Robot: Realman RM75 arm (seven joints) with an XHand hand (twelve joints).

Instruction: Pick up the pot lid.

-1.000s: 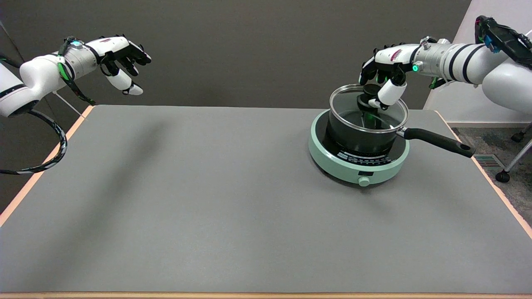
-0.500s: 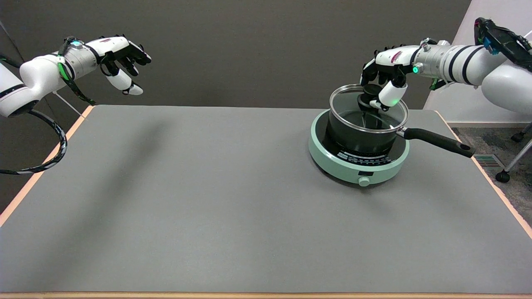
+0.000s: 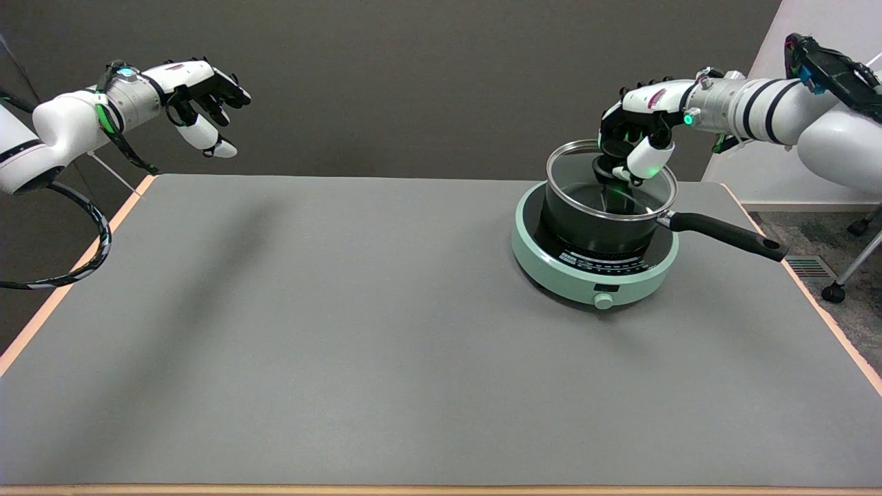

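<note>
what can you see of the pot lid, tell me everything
The lid is a round clear glass disc with a shiny metal rim and a black knob at its centre. It sits flat and level on the black pot, closing it, not yet lifted. The pot stands on the green cooker at the table's far right. The right hand reaches down from above with its fingers around the knob; whether they grip it firmly cannot be told. Green light glints through the glass.

Lid knob (image 3: 605,165) partly behind robot hand (image 3: 634,134), grip perhaps incomplete.
</note>
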